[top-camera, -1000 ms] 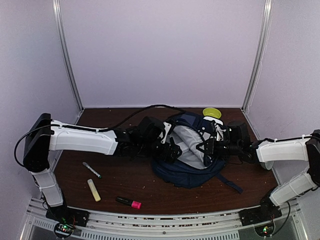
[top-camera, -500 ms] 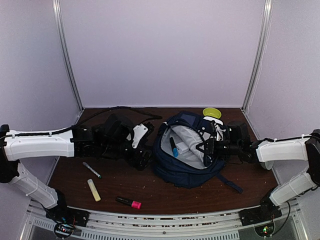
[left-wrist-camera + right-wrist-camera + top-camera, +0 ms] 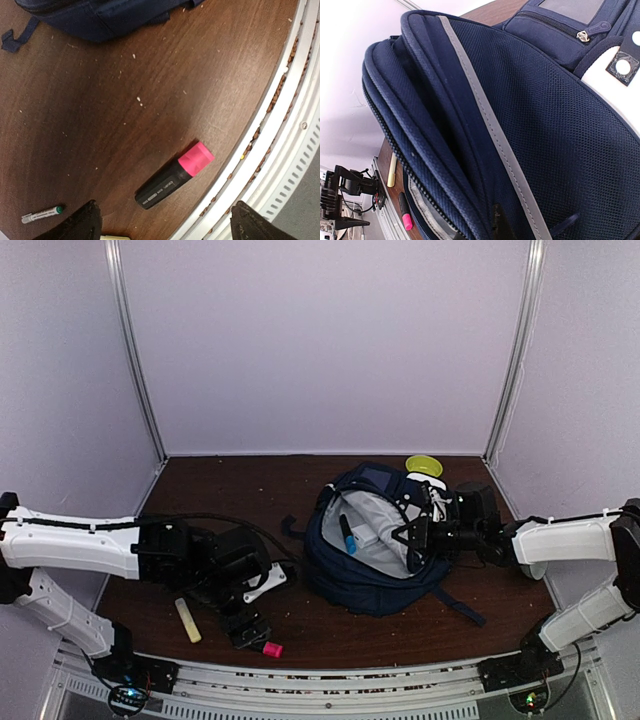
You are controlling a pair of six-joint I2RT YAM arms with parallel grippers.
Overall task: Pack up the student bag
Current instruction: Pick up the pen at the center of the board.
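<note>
My left claw [image 3: 167, 222] hangs wide open with nothing in it. Its two dark fingertips [image 3: 87, 225] show at the bottom corners of my wrist view, above the brown table [image 3: 100, 125]. Between them, a little further out, a black highlighter with a pink cap [image 3: 175, 175] lies flat on the wood, its cap pointing toward the metal rail [image 3: 285, 130] at the table's near edge. Off to one side lies a thin white pen with a green tip [image 3: 42, 214], and from overhead a pale yellow marker [image 3: 187, 620] lies just beside my left wrist. My right claw [image 3: 413, 537] is closed tight on the right-hand rim of the bag [image 3: 375, 590] (the fabric is thin, so the jaws sit almost together). The bag lies on the right half of the table, well apart from my left claw, its mouth gaping upward and its grey lining showing. A blue pen [image 3: 346, 533] rests inside on that lining. Behind the bag, near the back wall, sits a round yellow-green thing [image 3: 424, 465].
</note>
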